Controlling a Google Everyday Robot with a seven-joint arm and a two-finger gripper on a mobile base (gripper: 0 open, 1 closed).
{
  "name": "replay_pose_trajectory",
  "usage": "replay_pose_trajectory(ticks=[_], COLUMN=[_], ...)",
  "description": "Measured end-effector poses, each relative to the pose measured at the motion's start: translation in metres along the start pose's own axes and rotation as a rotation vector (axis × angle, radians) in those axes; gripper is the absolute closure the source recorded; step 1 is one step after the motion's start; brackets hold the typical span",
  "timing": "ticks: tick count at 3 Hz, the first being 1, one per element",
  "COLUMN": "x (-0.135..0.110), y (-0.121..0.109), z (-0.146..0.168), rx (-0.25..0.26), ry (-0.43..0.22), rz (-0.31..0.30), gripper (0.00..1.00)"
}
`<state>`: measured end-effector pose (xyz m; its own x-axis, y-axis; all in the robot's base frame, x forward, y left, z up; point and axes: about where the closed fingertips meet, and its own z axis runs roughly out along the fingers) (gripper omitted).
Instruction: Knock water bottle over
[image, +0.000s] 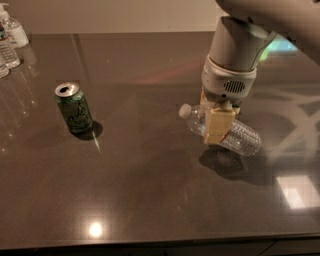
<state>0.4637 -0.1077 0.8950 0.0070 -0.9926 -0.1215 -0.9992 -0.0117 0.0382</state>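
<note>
Dark glossy tabletop (150, 200); gripper (218, 122) clamps tilted water bottle (242, 137) w/ cap left; green can (73, 107) upright, script illegible.

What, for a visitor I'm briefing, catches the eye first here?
The gripper, right of centre over the dark table, clasps a clear water bottle that is tilted almost flat, with its white cap pointing left. A green soda can stands upright on its own at the left.

The cream-padded gripper (218, 131), set against the small clear ribbed plastic water bottle (243, 138), hides its middle. Above it, the white arm (240, 45) leaves the top edge. Far to its left, clear plastic bottles (8, 51) are cut off.
</note>
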Motion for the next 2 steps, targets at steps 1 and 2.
replay_pose_trajectory(ticks=[1, 2], x=[0.007, 0.012], y=[0.002, 0.002], z=[0.021, 0.037], rx=[-0.019, -0.033], ry=[0.087, 0.144], rz=[-0.021, -0.039], gripper=[0.82, 0.59])
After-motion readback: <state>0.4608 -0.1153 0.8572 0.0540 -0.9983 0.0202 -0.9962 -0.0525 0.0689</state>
